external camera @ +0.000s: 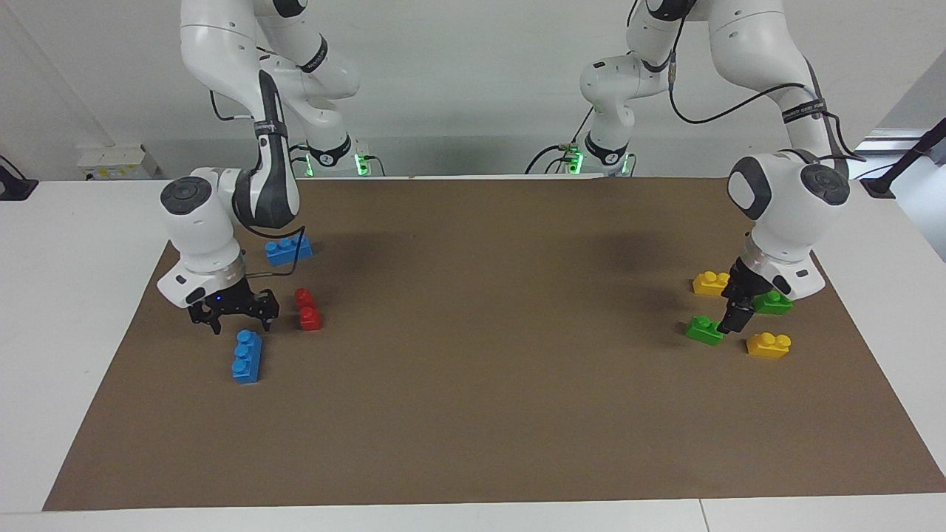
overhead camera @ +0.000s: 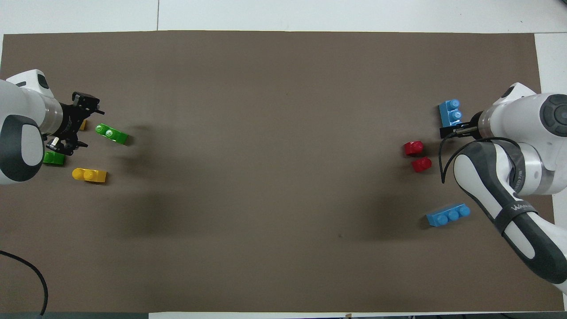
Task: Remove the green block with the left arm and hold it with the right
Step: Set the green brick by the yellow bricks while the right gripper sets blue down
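Note:
A green block (external camera: pixel 703 329) with two studs lies on the brown mat at the left arm's end; it also shows in the overhead view (overhead camera: pixel 111 133). My left gripper (external camera: pixel 736 316) hangs open and empty well above the mat beside it, on the side toward a second green brick (external camera: pixel 772 302). In the overhead view the left gripper (overhead camera: pixel 77 125) stands apart from the block. My right gripper (external camera: pixel 235 318) is open and empty, up over the mat just above one end of a blue three-stud brick (external camera: pixel 246 356).
Two yellow bricks (external camera: pixel 768 344) (external camera: pixel 709 282) lie close around the left gripper. Two red bricks (external camera: pixel 307 309) and another blue brick (external camera: pixel 288 249) lie near the right gripper. The mat (external camera: pixel 488 332) spans the table between the two groups.

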`<state>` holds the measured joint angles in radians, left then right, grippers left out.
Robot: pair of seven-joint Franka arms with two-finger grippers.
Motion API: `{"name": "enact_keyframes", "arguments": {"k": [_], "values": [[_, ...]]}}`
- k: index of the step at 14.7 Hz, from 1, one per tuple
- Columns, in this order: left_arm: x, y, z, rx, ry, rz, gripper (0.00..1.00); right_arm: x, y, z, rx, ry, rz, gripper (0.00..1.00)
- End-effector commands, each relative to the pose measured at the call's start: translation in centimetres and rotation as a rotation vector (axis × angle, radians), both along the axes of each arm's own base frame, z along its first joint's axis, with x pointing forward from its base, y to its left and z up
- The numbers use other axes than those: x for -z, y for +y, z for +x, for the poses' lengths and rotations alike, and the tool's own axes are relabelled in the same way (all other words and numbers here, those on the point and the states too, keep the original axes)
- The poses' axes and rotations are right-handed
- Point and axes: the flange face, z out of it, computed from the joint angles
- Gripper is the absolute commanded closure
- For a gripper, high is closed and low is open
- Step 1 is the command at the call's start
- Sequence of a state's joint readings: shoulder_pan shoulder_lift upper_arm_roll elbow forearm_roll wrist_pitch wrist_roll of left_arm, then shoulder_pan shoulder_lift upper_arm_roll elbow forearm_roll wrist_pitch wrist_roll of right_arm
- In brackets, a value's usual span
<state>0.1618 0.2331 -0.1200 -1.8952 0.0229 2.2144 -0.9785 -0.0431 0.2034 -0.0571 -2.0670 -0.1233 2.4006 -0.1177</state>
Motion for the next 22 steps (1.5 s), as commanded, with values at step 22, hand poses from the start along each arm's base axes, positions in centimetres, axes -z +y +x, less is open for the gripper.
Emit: {"name": "enact_keyframes", "arguments": {"k": [22], "values": [[-17.8, -5.3, -4.5, 0.894, 0.029, 0.101, 0.0, -22.2, 5.2, -1.8, 0.098, 0.216, 0.093, 0.0]]}}
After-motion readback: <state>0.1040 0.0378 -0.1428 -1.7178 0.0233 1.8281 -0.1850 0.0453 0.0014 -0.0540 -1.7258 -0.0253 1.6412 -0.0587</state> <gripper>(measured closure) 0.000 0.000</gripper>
